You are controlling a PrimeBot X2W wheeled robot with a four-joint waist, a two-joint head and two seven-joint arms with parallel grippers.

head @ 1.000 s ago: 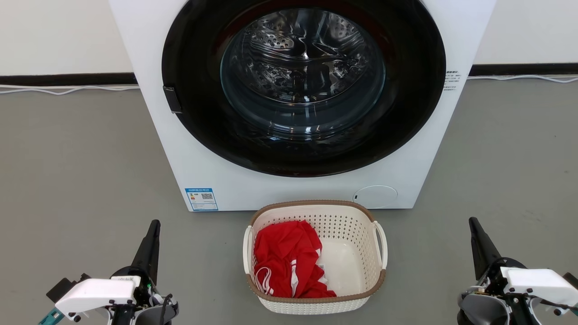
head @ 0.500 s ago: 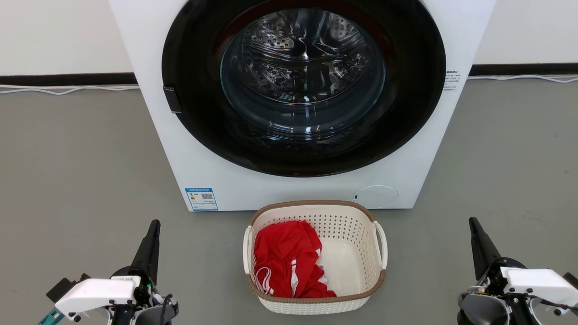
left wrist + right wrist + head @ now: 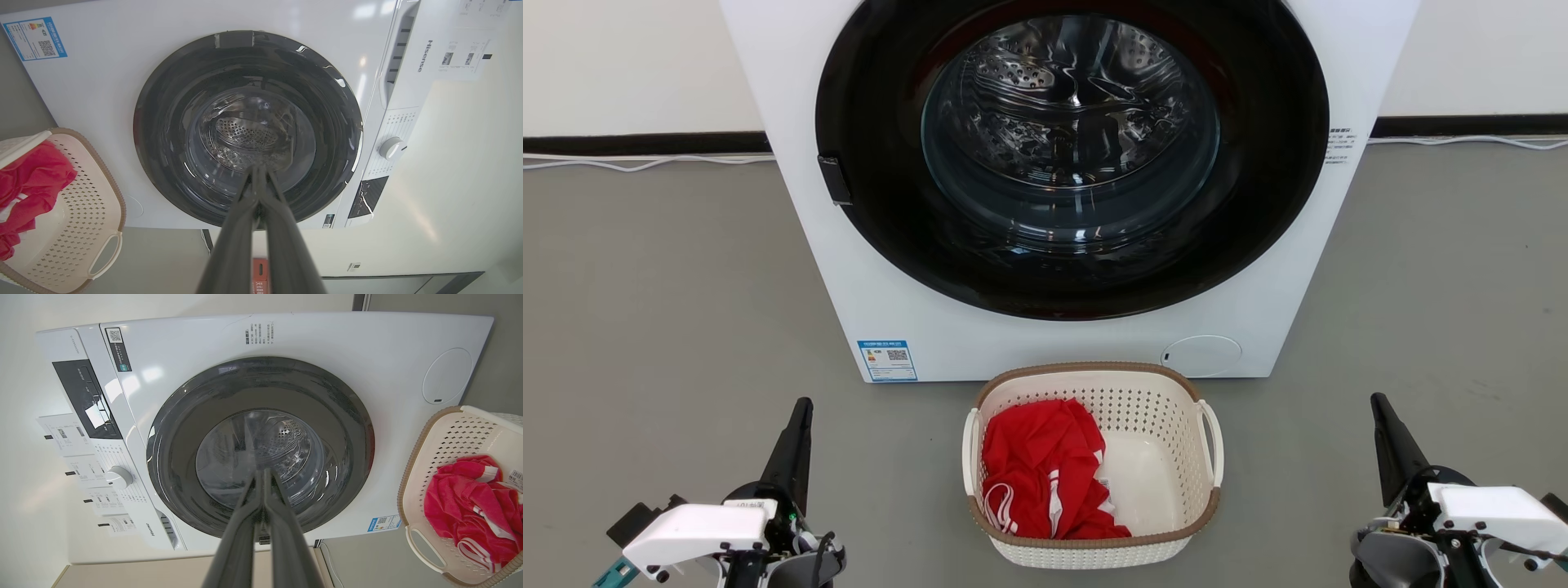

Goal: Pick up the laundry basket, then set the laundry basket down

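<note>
The laundry basket (image 3: 1168,425) stands on the grey floor just before the washing machine, cream-white and perforated with a brown rim and white loop handles; a red garment (image 3: 1037,474) lies in its left half. The basket (image 3: 86,212) sits at the left edge of the left wrist view, and the basket (image 3: 453,441) sits at the right edge of the right wrist view. My left gripper (image 3: 803,406) is low at the left, well apart from the basket, fingers together and empty. My right gripper (image 3: 1378,401) is low at the right, likewise shut and empty.
A large white washing machine (image 3: 866,286) with a round dark glass door (image 3: 1070,155) stands right behind the basket. A black baseboard and white cables (image 3: 637,163) run along the wall. Open grey floor (image 3: 670,327) lies on both sides.
</note>
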